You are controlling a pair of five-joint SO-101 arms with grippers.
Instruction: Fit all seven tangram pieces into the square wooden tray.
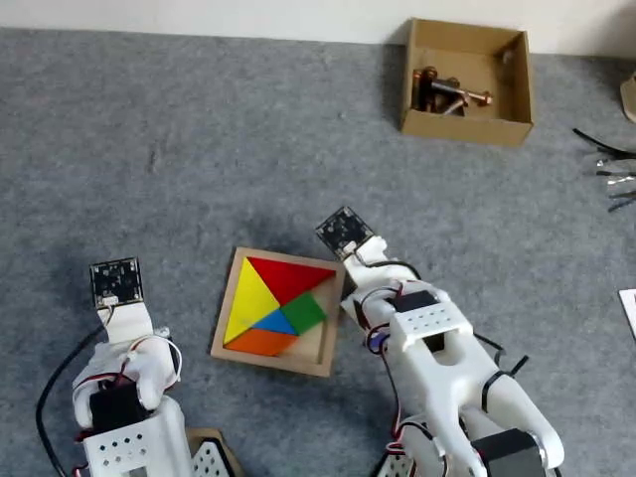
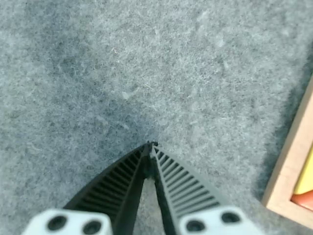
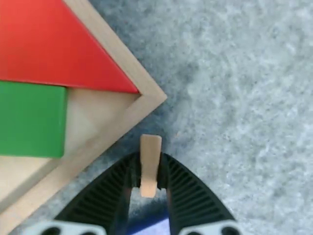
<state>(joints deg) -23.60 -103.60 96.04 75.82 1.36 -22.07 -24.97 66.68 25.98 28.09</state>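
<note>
Right gripper is clamped on a thin tan piece, held on edge just short of the tray corner. Ahead, bare tray floor shows beside the green piece. Best carry it over the rim, lay it flat, then release. Left gripper, fingers together, hangs over carpet.

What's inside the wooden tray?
Five pieces lie in the tray: red, yellow, blue, green and orange. Bare wood shows along one side. The pieces hide the floor under them. The right hand holds a wooden piece outside.
</note>
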